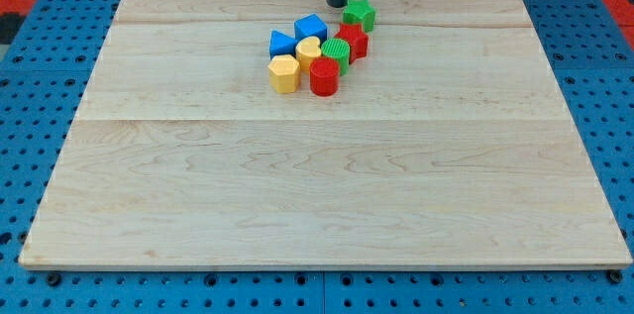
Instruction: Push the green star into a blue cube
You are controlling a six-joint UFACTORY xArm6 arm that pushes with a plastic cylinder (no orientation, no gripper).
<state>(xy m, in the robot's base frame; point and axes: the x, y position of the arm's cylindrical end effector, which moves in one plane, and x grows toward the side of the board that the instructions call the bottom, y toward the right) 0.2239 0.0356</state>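
Only the one camera view here, so here's what it shows: the rod's tip (338, 4) has no jaws at all, it's just a plain dark stick holding nothing, moving right beside the green star (359, 14) at about the star's 9 o'clock, touching or nearly so (hard to call). The star sits at the cluster's 1 o'clock end, and the blue cube (311, 28) is off toward the star's 8 o'clock, close but with a visible sliver of board between them, so the job looks not quite done; a short shove is what's left. Awkward bit: the tip is on the cube's side of the star, so it probably has to swing round to the star's 2 o'clock first. The red block (353, 41) touches the star at its 6 o'clock, and the rest of the pile hangs below. The wooden board (297, 205) has its far edge fairly near at 12 o'clock, so limited room there, with lots of open space at 6, 3 and 9.
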